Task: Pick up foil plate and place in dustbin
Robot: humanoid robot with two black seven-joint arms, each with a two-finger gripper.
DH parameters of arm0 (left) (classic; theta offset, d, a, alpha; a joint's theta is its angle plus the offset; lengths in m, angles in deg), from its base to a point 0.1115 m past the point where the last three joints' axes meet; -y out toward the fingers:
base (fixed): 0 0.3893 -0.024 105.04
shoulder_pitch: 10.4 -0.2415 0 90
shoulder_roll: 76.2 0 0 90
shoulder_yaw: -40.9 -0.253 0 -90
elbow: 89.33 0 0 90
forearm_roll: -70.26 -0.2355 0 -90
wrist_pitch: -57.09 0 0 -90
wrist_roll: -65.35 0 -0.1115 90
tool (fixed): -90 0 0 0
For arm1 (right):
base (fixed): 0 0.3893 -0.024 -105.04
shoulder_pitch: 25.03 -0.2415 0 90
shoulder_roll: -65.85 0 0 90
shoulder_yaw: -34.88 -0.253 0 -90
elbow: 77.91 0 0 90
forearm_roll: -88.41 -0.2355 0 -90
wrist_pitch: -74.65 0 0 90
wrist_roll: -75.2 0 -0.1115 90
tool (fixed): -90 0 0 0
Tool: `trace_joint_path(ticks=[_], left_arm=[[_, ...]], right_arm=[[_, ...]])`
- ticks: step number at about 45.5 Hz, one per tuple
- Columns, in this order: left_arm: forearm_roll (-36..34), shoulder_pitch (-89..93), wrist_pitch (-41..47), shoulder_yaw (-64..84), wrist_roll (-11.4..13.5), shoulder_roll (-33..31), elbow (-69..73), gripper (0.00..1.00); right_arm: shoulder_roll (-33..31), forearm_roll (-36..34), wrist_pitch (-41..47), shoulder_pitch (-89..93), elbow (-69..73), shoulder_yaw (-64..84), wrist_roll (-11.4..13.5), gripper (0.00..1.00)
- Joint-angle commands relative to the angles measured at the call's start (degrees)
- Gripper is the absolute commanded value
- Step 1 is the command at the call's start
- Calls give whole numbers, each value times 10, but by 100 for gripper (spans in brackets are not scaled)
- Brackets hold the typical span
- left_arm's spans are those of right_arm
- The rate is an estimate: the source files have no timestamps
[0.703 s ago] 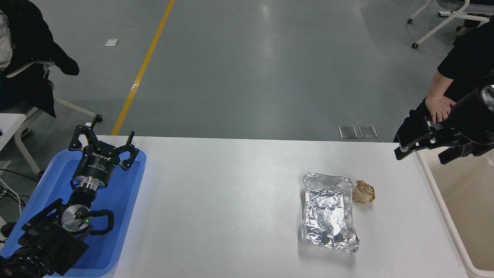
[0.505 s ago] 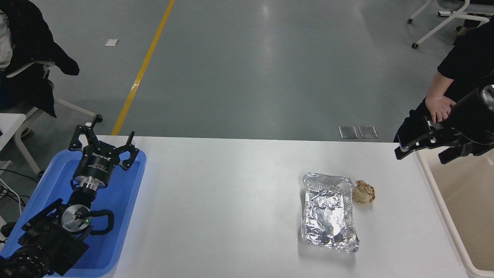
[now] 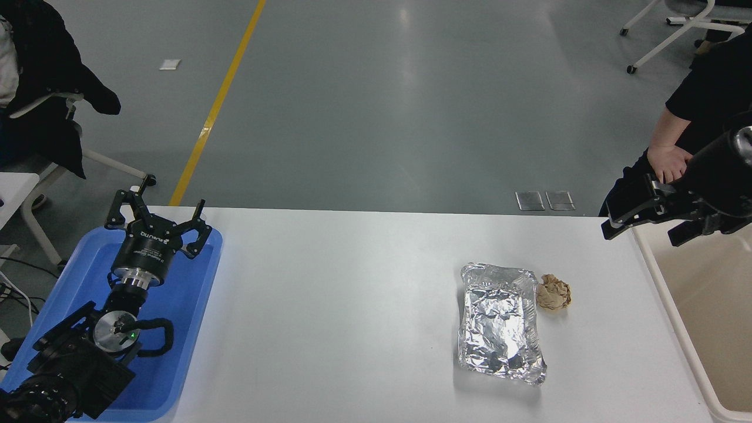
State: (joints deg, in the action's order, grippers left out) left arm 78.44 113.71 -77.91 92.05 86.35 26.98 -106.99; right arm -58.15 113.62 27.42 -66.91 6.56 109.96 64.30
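Observation:
The foil plate (image 3: pixel 499 322) is a shiny crinkled silver tray lying flat on the white table (image 3: pixel 341 305), right of centre. The dustbin (image 3: pixel 714 311) is a large cream bin at the table's right end, cut off by the picture's edge. My right gripper (image 3: pixel 639 236) is open and empty. It hangs over the dustbin's far-left rim at the table's far right corner, well above and to the right of the foil plate. My left gripper (image 3: pixel 158 204) is open and parked over the blue tray at the lower left.
A small crumpled brown paper ball (image 3: pixel 553 292) lies against the foil plate's far right corner. A blue plastic tray (image 3: pixel 182 329) sits at the table's left end. A person's hand (image 3: pixel 667 163) and dark sleeve are just behind my right gripper.
My right gripper has barely moved. The foil plate, paper ball and left arm have not moved.

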Motion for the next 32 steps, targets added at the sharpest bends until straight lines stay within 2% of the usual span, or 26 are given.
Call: trace_joint_path(ticks=[1,32], left_arm=[[0,0,0,0,0,0,0,100],[-1,0,0,0,0,0,0,100]], right_arm=[[1,0,-1,15,-9,-7,0,100],[-5,-11,-2,60,-58,-4,-1,100]])
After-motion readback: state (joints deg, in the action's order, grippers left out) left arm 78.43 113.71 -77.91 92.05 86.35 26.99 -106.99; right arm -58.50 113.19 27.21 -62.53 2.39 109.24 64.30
